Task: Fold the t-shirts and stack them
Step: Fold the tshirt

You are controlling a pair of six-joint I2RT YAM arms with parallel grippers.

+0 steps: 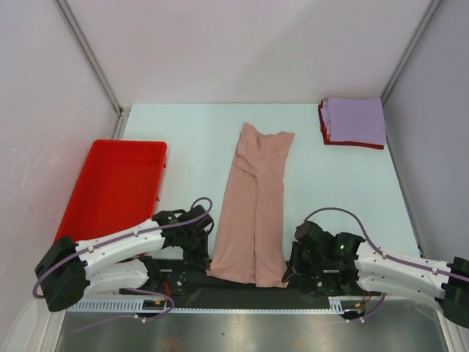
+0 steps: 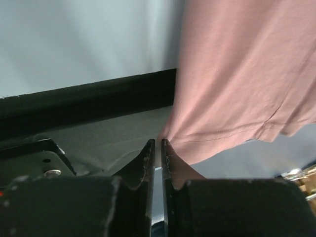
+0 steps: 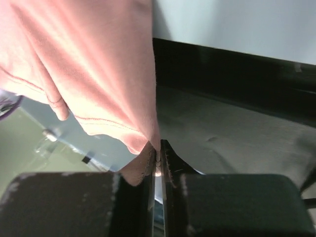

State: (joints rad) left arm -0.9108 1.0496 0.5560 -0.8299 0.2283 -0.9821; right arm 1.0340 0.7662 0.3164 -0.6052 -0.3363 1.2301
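At far left a red tray [image 1: 117, 183] of smooth hard plastic, rectangular with raised walls, sat along the left edge of the pale, matte table [image 1: 190, 139]. Just right of its near corner the left gripper [image 2: 157, 144] was clenched on the near-left hem corner of the dusty-pink t-shirt [image 1: 256, 213]; the soft knit drew to a point at the nearly touching fingertips. The shirt lay in the table's middle as a long narrow strip, sides folded in, with soft lengthwise creases and a stitched hem. Its far end lay flat, while its near end reached the black strip [image 1: 242, 290] at the table's front edge. At its near-right corner the right gripper [image 3: 159, 147] was likewise pinched shut on the hem. Bare tabletop lay on both sides of the strip and beyond its far end. In the far right corner, well apart, a squarely folded lavender t-shirt [image 1: 357, 119] lay on a folded red t-shirt [image 1: 322, 126], beside the right wall.
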